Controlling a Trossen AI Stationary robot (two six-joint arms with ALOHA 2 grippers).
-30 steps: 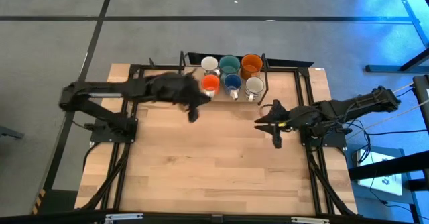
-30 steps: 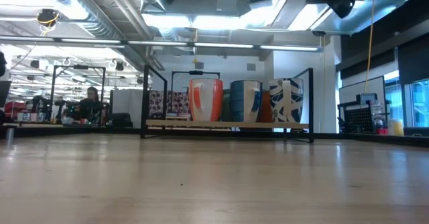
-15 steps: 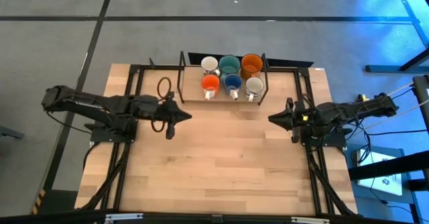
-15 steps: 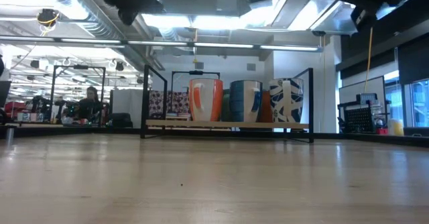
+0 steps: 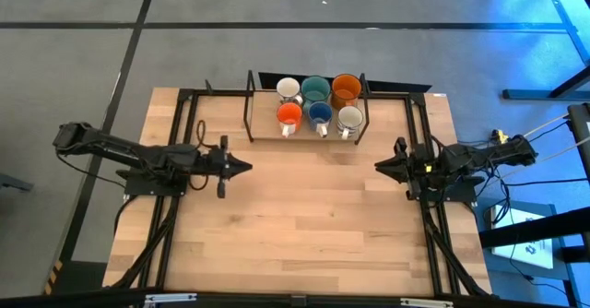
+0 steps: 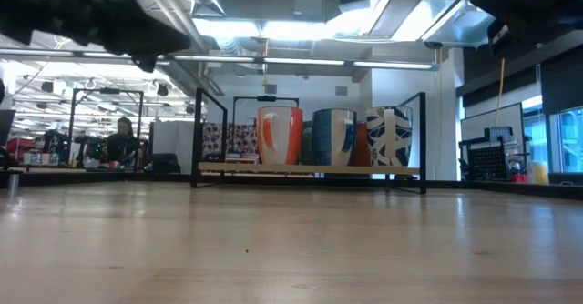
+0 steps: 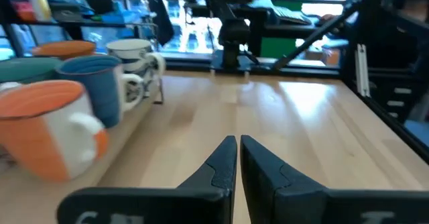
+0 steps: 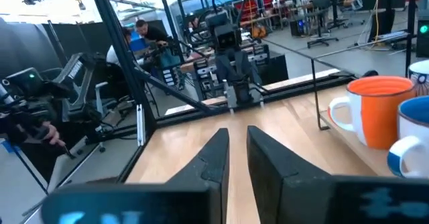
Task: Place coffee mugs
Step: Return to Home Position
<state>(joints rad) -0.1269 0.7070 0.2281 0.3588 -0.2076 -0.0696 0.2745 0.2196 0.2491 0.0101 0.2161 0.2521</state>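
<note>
Six mugs stand upright on their bases in a black wire rack (image 5: 249, 105) at the table's far edge. The back row holds a white (image 5: 289, 88), a teal (image 5: 315, 88) and an orange mug (image 5: 346, 88). In front stand an orange-red (image 5: 289, 115), a blue (image 5: 320, 114) and a white-grey mug (image 5: 349, 117). My left gripper (image 5: 241, 167) (image 7: 238, 150) hovers shut, left of and nearer than the rack. My right gripper (image 5: 380, 165) (image 8: 238, 143) hovers right of and nearer than the rack, its fingers a narrow gap apart. Neither holds anything.
Bare wooden tabletop (image 5: 304, 225) stretches between the two grippers and toward the near edge. A black frame (image 5: 419, 216) runs along the table's sides by the arm bases. In the low view the front mugs (image 6: 332, 137) face a room with a person (image 6: 118, 140) far behind.
My left gripper has drawn back from the rack's front left corner, toward the table's left and near edges, and come level. My right gripper has pulled back toward the right edge. The mugs have kept still in the rack.
</note>
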